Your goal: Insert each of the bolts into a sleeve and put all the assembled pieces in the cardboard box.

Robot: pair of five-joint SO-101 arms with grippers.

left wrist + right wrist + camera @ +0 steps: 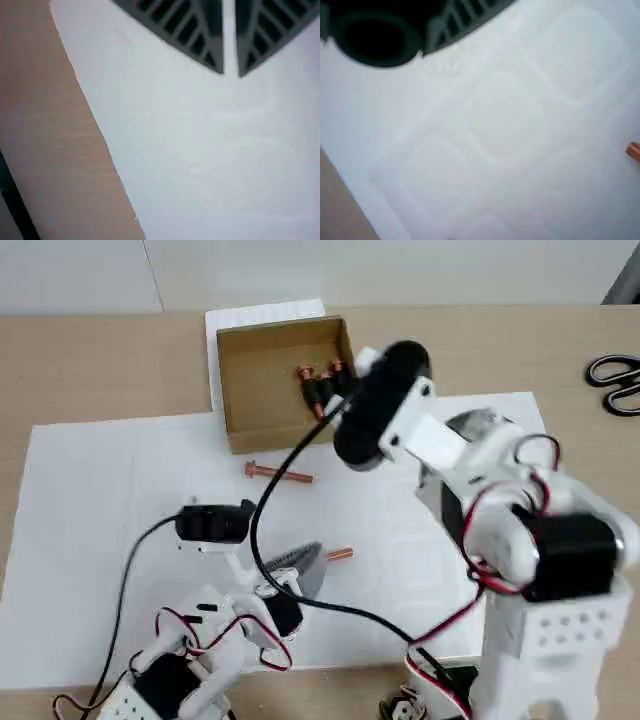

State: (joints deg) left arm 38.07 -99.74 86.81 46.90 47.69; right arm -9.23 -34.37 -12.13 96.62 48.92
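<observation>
The cardboard box [262, 390] at the back holds several assembled pieces [320, 386], black sleeves with copper bolts. One copper bolt [278, 473] lies on the white paper in front of the box. A second bolt [340, 554] lies just off the tip of my left gripper [303, 567]. That left gripper [230, 72] hangs over bare paper, its fingers together but for a thin slit, holding nothing. My right arm's wrist [385, 405] hovers beside the box. My right gripper [417, 50] has a black sleeve [370, 40] against its ribbed finger [460, 20]. A bolt end [634, 150] shows at the picture's edge.
White paper [100, 540] covers the wooden table [80, 360]. Scissors [615, 380] lie at the far right. A black cable [262, 530] runs across the paper between the arms. The table's front edge [15, 200] is close to the left arm.
</observation>
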